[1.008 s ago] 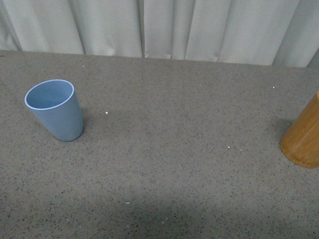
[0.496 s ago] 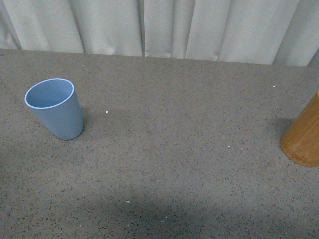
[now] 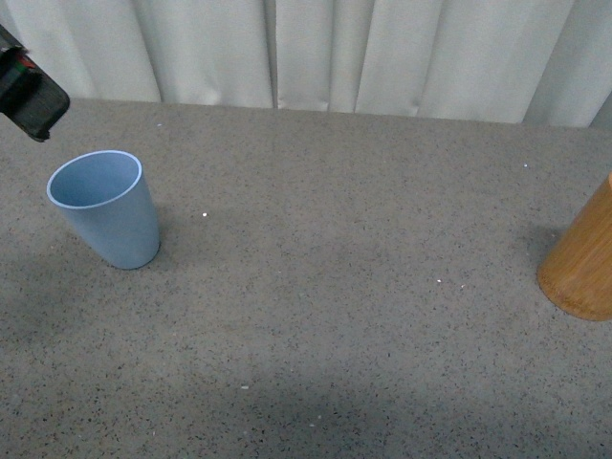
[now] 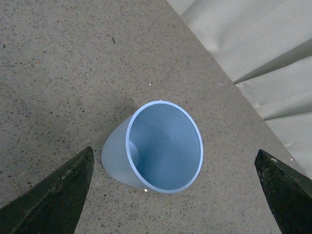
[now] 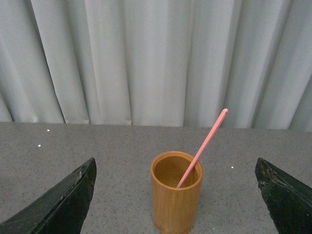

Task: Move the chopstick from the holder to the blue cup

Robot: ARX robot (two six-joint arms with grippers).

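On the speckled grey worktop (image 3: 316,316), the blue cup (image 3: 103,208) stands upright and empty at left, well apart from the holder (image 3: 581,268) at the right edge. The left pincer (image 4: 173,151) moves in towards the cup, jaws wide and holding nothing, apparently bound for the target; the right pincer (image 5: 175,161), equally agape and empty, faces the holder, where the chopstick (image 5: 202,147) leans on the rim, its top free for a grasp. A pale curtain (image 3: 382,53) closes the scene behind.
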